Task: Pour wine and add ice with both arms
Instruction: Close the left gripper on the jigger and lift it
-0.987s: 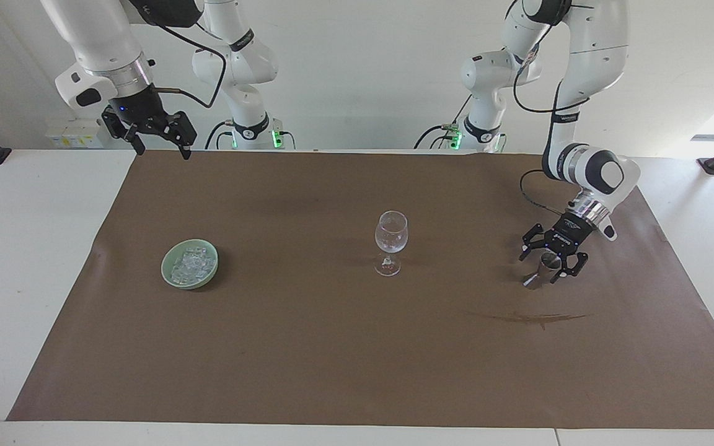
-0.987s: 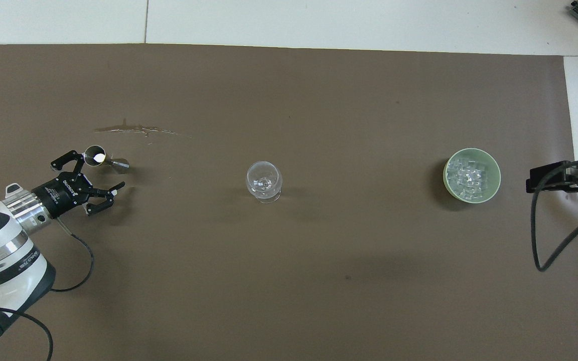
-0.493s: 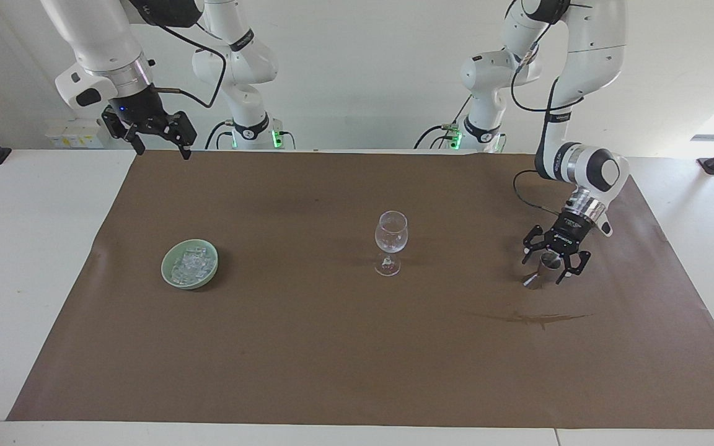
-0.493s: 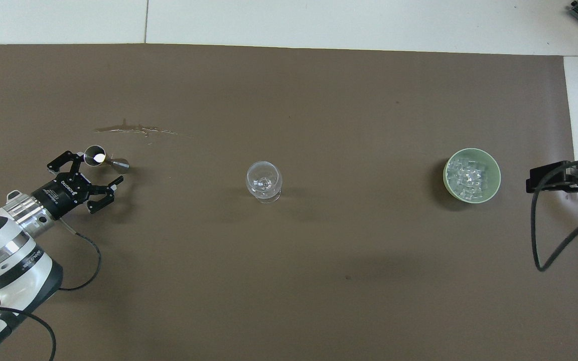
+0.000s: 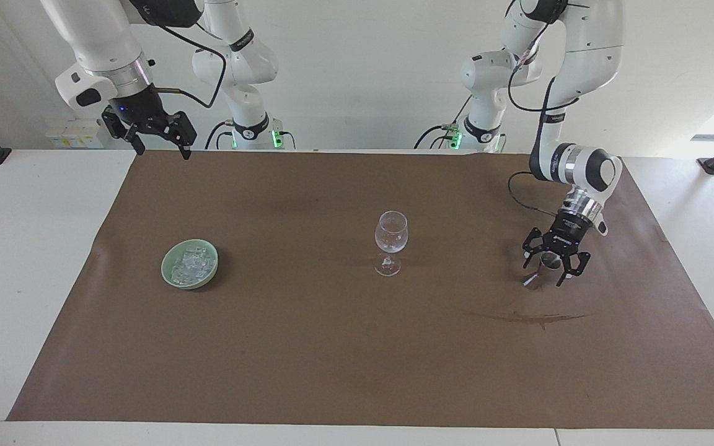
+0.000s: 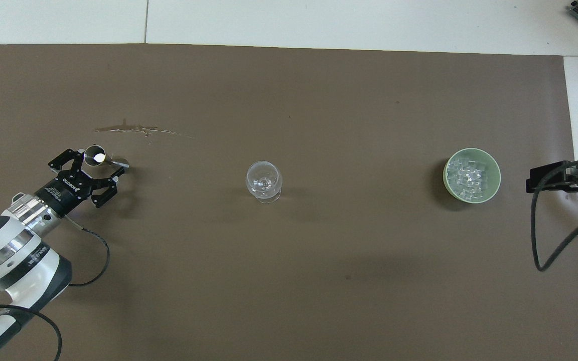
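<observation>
Your left claw (image 5: 550, 271) was open around the little cup (image 6: 95, 156), not gripping. Your right claw (image 5: 157, 145) waited open, empty. The glass (image 5: 390, 240) had no wine or ice (image 5: 191, 265).

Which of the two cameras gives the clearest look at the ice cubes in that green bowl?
The overhead view: it looks straight down into the green bowl, so the ice shows as a full heap of cubes. The facing view sees the ice slantwise, partly cut off by the bowl's rim.

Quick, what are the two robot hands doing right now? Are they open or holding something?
Left gripper: open, fingers on either side of the small metal cup, not gripping it yet.
Right gripper: open, empty, waiting above the table edge.
</observation>
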Motion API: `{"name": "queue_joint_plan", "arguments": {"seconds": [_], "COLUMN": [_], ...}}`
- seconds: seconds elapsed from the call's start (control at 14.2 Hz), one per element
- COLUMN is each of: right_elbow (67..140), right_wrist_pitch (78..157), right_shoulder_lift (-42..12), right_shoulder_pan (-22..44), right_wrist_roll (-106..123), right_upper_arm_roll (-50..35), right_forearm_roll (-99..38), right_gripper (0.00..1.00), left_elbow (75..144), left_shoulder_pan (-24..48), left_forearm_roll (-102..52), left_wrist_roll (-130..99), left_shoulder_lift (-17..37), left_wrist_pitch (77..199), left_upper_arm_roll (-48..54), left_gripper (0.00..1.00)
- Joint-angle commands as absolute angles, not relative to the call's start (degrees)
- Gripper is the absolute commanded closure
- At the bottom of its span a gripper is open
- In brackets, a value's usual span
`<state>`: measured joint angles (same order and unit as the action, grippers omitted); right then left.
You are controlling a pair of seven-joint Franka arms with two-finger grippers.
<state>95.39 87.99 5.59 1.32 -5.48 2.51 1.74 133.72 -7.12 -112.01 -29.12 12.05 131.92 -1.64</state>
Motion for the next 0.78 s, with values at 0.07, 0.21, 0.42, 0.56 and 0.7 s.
{"name": "queue_joint_plan", "arguments": {"seconds": [0.07, 0.21, 0.42, 0.56, 0.7], "right_elbow": [96.15, 96.15, 96.15, 96.15, 96.15], "right_wrist_pitch": [88.24, 88.24, 88.24, 88.24, 88.24], "right_shoulder_lift": [6.33, 6.33, 6.33, 6.33, 6.33], "right_shoulder_pan": [0.97, 0.97, 0.97, 0.97, 0.97], "right_wrist_roll": [-4.13, -4.04, -4.04, -4.04, -4.13], "right_upper_arm_roll": [2.2, 2.2, 2.2, 2.2, 2.2], "right_forearm_roll": [1.23, 1.32, 1.32, 1.23, 1.32], "right_gripper": [0.0, 0.0, 0.0, 0.0, 0.0], "left_elbow": [135.35, 135.44, 135.35, 135.35, 135.35], "left_shoulder_pan": [-5.8, -5.8, -5.89, -5.89, -5.98], "left_forearm_roll": [-114.52, -114.52, -114.61, -114.61, -114.61], "left_wrist_roll": [-28.3, -28.39, -28.39, -28.39, -28.48], "left_shoulder_lift": [10.2, 10.2, 10.2, 10.19, 10.2], "left_wrist_pitch": [133.33, 133.33, 133.59, 133.59, 133.51], "left_upper_arm_roll": [-2.11, -2.11, -2.02, -2.11, -2.11], "left_gripper": [0.17, 0.21, 0.31, 0.42, 0.53]}}
